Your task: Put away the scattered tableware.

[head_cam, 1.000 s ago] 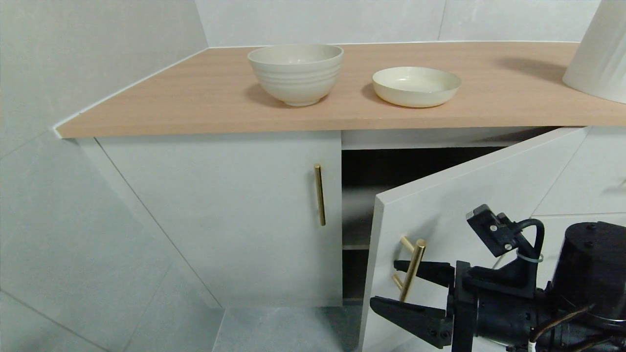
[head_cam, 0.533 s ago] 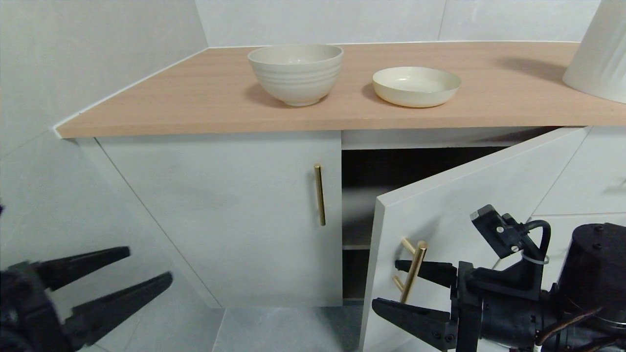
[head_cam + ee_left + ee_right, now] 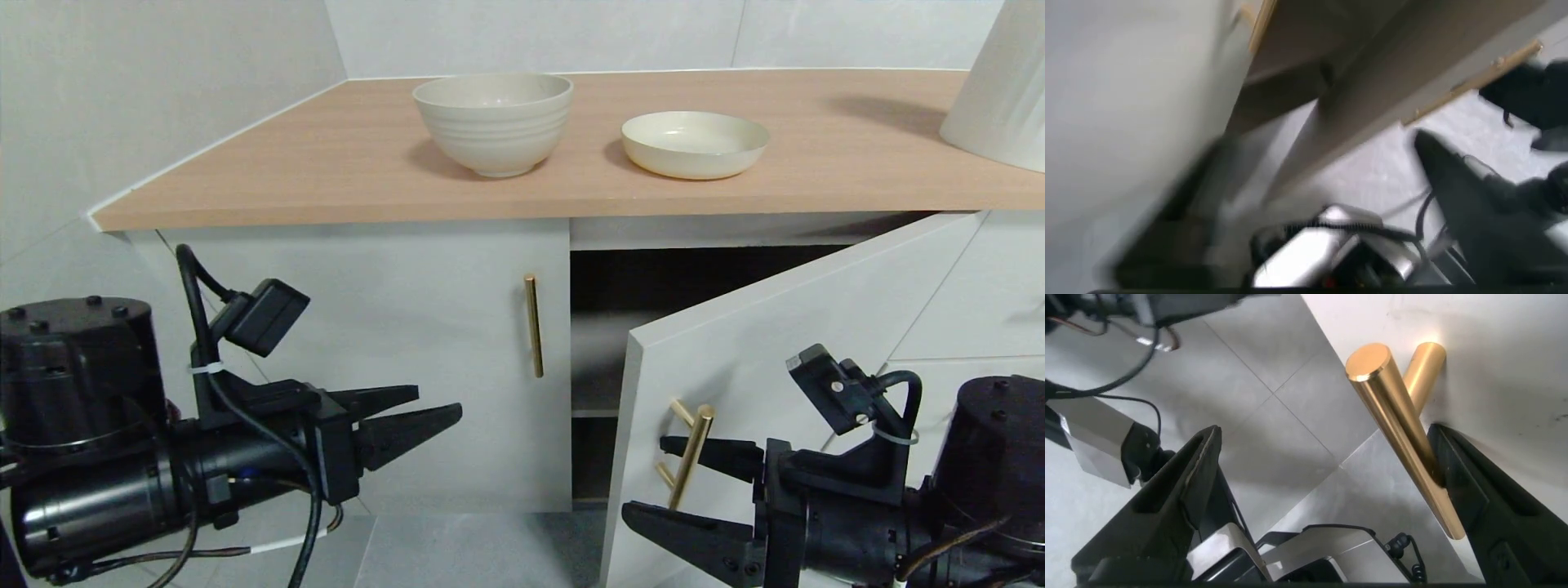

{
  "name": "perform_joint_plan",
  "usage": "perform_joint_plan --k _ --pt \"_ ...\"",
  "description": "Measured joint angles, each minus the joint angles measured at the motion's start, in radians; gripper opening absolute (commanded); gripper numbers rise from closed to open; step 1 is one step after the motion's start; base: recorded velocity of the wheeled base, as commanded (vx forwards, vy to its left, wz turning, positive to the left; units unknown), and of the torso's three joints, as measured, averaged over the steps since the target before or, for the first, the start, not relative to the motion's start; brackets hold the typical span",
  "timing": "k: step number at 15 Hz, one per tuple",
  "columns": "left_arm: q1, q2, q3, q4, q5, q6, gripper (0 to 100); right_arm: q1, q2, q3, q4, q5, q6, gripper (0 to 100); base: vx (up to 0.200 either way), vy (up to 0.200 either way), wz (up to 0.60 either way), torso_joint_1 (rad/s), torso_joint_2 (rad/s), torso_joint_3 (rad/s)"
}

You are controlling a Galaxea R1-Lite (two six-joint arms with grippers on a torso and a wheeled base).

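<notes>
A ribbed cream bowl point(image 3: 494, 122) and a shallow cream dish point(image 3: 694, 144) stand on the wooden countertop point(image 3: 326, 180). Below, the right cabinet door point(image 3: 800, 327) hangs partly ajar. My right gripper point(image 3: 643, 478) is open, its fingers either side of that door's gold handle point(image 3: 690, 453). In the right wrist view the handle point(image 3: 1404, 433) lies between the fingers of the right gripper point(image 3: 1323, 437), close to one finger. My left gripper point(image 3: 437, 402) is open and empty, in front of the closed left door point(image 3: 392, 343), short of its gold handle point(image 3: 533, 325).
A large white vessel point(image 3: 1000, 90) stands at the counter's far right. A dark shelf space point(image 3: 604, 351) shows behind the ajar door. Tiled wall point(image 3: 122, 106) closes the left side; grey floor point(image 3: 473, 555) lies below.
My left arm has come in from the left and moved right, in front of the left door. The right gripper stays at the handle, almost unmoved.
</notes>
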Motion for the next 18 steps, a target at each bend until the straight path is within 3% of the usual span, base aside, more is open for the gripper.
perform_joint_plan --k 3,8,11,14,18 --pt "-0.034 0.085 0.001 -0.165 0.0 0.001 0 0.001 0.006 0.001 0.0 0.0 -0.001 100 0.0 0.0 0.0 0.0 0.0 0.0" --pt "-0.137 0.301 -0.014 -0.402 -0.001 -0.008 0 0.001 0.012 0.007 0.002 -0.001 -0.001 100 0.0 0.0 0.0 0.0 0.0 0.0" --pt "-0.165 0.439 -0.046 -0.618 0.003 -0.023 0 0.001 0.011 0.007 0.003 -0.001 -0.001 100 0.0 0.0 0.0 0.0 0.0 0.0" --pt "-0.21 0.589 -0.08 -0.852 0.057 -0.026 0 0.001 0.006 0.009 0.005 -0.001 -0.001 100 0.0 0.0 0.0 0.0 0.0 0.0" --pt "-0.24 0.669 -0.125 -0.858 0.033 -0.03 0 0.0 -0.006 0.021 0.005 -0.001 -0.004 100 0.0 0.0 0.0 0.0 0.0 0.0"
